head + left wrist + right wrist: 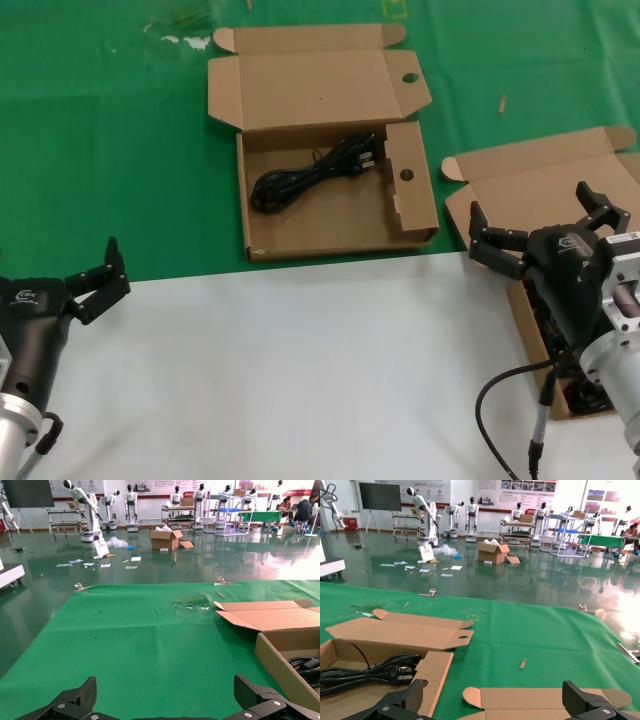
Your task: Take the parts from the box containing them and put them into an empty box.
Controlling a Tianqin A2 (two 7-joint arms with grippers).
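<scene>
Black looped power cable lies inside the open brown cardboard box with round holes, upper centre of the head view, on green cloth. Right gripper, fingers spread wide, hovers over the plain-lidded cardboard box at right. Left gripper, also spread wide, sits lower left over the white table surface.

Both boxes, the one with holes and the plain one, are dull brown cardboard. The cable looks like smooth black rubber. The green cloth looks soft. The grippers are dark matt plastic.
</scene>
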